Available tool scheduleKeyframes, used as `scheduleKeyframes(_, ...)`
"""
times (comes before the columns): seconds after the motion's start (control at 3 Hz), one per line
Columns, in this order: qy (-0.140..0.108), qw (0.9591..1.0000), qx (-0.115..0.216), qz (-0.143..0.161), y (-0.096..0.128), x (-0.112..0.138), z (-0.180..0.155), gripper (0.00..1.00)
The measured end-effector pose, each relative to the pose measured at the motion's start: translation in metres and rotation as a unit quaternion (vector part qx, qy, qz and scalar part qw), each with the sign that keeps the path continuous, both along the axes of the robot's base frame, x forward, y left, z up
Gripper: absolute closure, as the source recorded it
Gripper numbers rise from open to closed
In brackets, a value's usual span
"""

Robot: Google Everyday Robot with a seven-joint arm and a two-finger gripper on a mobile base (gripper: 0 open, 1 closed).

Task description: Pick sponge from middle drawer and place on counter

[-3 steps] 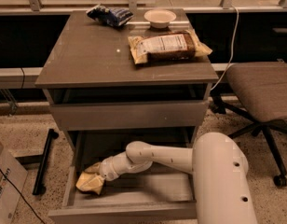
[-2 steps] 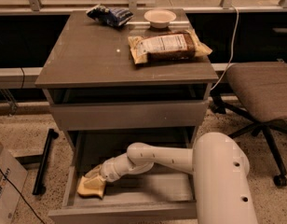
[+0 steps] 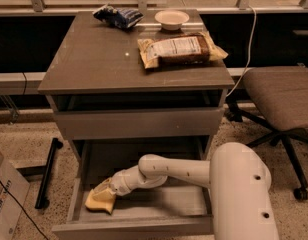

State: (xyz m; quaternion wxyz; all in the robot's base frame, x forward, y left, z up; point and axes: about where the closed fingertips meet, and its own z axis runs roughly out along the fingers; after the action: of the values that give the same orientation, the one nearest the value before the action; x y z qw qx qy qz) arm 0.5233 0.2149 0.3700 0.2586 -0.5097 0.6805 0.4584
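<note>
one cam, high — looks down on gripper [image 3: 105, 193] in middle drawer [image 3: 169, 200]

Counter [image 3: 94, 59]: snack bag [image 3: 179, 50] at 2 o'clock, white bowl [image 3: 171, 19] at 12, dark blue bag [image 3: 118, 16] at 11. Gripper [image 3: 108, 190] in middle drawer [image 3: 159, 204].

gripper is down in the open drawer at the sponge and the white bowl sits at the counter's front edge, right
No: the camera view shows the white bowl at the back edge of the counter, behind the snack bag. The gripper is indeed down in the open middle drawer at the sponge.
</note>
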Motion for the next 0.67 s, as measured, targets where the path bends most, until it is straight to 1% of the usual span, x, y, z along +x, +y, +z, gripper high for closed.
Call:
scheduleKeyframes(0.33,0.002,0.9998,0.015,-0.016,-0.014,0.008,0.023,1.00)
scheduleKeyframes(0.67,-0.017,0.9978,0.043,-0.046,-0.046,0.014,0.068,1.00)
